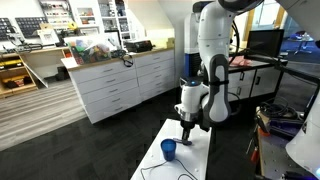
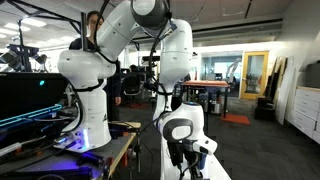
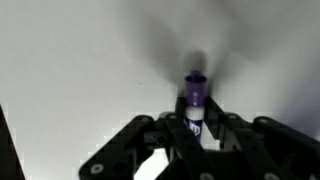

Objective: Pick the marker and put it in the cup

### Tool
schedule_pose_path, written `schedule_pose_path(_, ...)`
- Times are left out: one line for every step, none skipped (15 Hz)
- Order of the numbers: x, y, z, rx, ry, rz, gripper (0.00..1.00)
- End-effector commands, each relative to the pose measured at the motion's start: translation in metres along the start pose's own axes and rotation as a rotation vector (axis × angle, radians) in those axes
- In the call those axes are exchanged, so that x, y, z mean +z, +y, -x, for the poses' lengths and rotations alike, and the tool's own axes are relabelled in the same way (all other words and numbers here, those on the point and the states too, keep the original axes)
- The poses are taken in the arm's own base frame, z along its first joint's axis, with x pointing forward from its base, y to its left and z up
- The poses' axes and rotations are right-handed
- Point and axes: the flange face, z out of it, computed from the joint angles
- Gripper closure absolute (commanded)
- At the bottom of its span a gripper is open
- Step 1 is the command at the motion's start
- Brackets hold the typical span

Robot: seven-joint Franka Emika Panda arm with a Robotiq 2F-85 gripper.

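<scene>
Low above the white table (image 1: 195, 160), hangs with the gripper (image 1: 187, 130) pointed straight down in an exterior view. Pinches the marker (image 3: 195, 97) between the two fingers (image 3: 165, 140), by the wrist view: pressed in against both sides of the barrel, without a visible gap. Holds it crosswise to the gripper's axis, with the purple part and a dark end reaching out sideways from the fingers, along the tabletop, and with a white label further back on the barrel, between the fingers. Throws a soft grey shadow on the white surface around the marker's end; cannot tell if that end touches the table or is lifted from it.

Has the dark-blue cup (image 1: 168, 149) to the left of the gripper and a little nearer, upright on the table. Near the gripper but clearly apart from it, and not beneath the marker. Cannot tell what is inside. Shares the near part of the table also with a thin black cable (image 1: 152, 168), lying in a loose curve just beside the cup.

Far behind the table on the left, backed by a long row of white drawer cabinets (image 1: 120, 85) with clutter on top. Shows the gripper (image 2: 188, 165) at the bottom edge in an exterior view, partly cut off, too dark there to make out the marker. Beside the arm's base on the left, has a black monitor (image 2: 30, 105) with thin blue lines, and far to the right a yellow door frame (image 2: 255, 75).
</scene>
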Motion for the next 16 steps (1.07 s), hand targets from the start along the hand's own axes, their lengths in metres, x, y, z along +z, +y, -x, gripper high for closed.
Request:
schedule_pose_path(-0.009,0.003,-0.001,0.027,-0.020,-0.004,0.97)
schedule_pose_path(-0.009,0.003,-0.003,0.033,-0.023,-0.002,0.96)
schedule_pose_path(-0.009,0.003,-0.004,0.037,-0.025,-0.003,0.94)
schedule_pose_path(-0.011,0.003,-0.006,0.042,-0.029,0.001,0.94)
schedule_pose_path(-0.012,0.004,-0.007,0.047,-0.034,0.003,0.94)
schedule_pose_path(-0.015,0.004,-0.008,0.050,-0.044,0.007,0.94)
schedule_pose_path(-0.018,0.005,-0.008,0.056,-0.057,0.009,0.94)
schedule_pose_path(-0.022,0.007,-0.008,0.059,-0.070,0.011,0.94)
schedule_pose_path(-0.025,0.009,-0.008,0.064,-0.082,0.015,0.94)
schedule_pose_path(-0.030,0.010,-0.009,0.069,-0.099,0.013,0.94)
schedule_pose_path(-0.033,0.011,-0.010,0.073,-0.117,0.013,0.94)
schedule_pose_path(-0.037,0.012,-0.011,0.073,-0.134,0.012,0.94)
schedule_pose_path(-0.042,0.013,-0.013,0.075,-0.150,0.014,0.94)
schedule_pose_path(-0.048,0.015,-0.015,0.078,-0.169,0.016,0.94)
schedule_pose_path(-0.052,0.016,-0.017,0.081,-0.186,0.017,0.94)
schedule_pose_path(-0.057,0.018,-0.018,0.078,-0.205,0.018,0.94)
